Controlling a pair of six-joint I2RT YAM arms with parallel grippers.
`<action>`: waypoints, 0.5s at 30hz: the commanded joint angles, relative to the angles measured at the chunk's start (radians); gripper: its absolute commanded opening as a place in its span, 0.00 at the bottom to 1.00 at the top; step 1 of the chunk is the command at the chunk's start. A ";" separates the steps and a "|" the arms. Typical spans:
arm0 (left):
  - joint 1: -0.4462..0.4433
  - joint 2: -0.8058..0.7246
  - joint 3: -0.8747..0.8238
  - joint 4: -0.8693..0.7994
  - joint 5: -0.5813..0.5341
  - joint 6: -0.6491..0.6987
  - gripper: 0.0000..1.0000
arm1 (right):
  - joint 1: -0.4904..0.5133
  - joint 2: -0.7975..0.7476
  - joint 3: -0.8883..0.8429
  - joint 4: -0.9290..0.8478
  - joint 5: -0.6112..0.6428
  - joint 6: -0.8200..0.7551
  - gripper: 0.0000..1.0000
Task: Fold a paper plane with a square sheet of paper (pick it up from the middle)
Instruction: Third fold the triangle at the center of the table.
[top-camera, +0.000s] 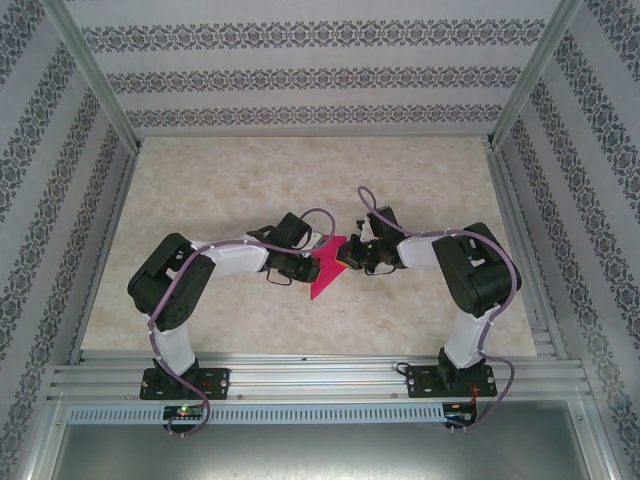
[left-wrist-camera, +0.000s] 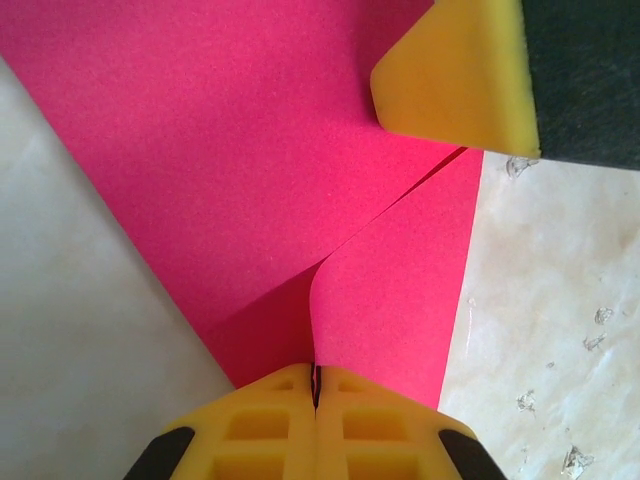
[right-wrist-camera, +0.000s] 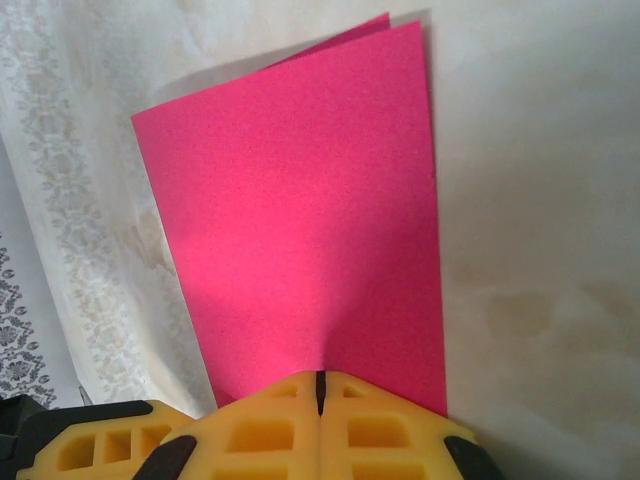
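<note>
Jaws of the left gripper (left-wrist-camera: 315, 388) stand fully closed, and a raised curl of the square sheet of paper (left-wrist-camera: 250, 150) runs straight into the seam between them, so a layer appears to be nipped there. From those tips, in the left wrist view, the magenta sheet fans out toward 12 o'clock. A flap edge slants toward 1 o'clock, where one yellow finger (left-wrist-camera: 455, 70) of the other arm sits over the paper's edge. Jaws of the right gripper (right-wrist-camera: 320, 388) are likewise closed. In the right wrist view the sheet, folded double with a second layer peeping out at its far edge, passes beneath the tips and extends toward 12 o'clock; whether it is pinched or merely pressed cannot be told. Seen from above, the sheet lies at the middle of the table (top-camera: 250, 180), directly between the two tools, with the left gripper at its 9 o'clock and the right gripper at its 2 o'clock, both touching it, neither nearer. Long axis runs from 1 o'clock to 7 o'clock. No pointed dart has formed; the next crease probably requires one tool to pin while the other turns a flap across that axis.
</note>
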 joint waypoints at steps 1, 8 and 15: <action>0.006 0.003 0.021 -0.052 -0.014 0.029 0.01 | 0.005 0.029 0.003 -0.061 0.049 -0.033 0.01; 0.006 0.019 0.031 -0.060 -0.026 0.031 0.02 | 0.004 0.030 0.004 -0.061 0.044 -0.033 0.01; 0.006 0.057 -0.011 -0.036 -0.044 0.023 0.01 | -0.001 -0.067 0.023 -0.045 0.001 -0.034 0.04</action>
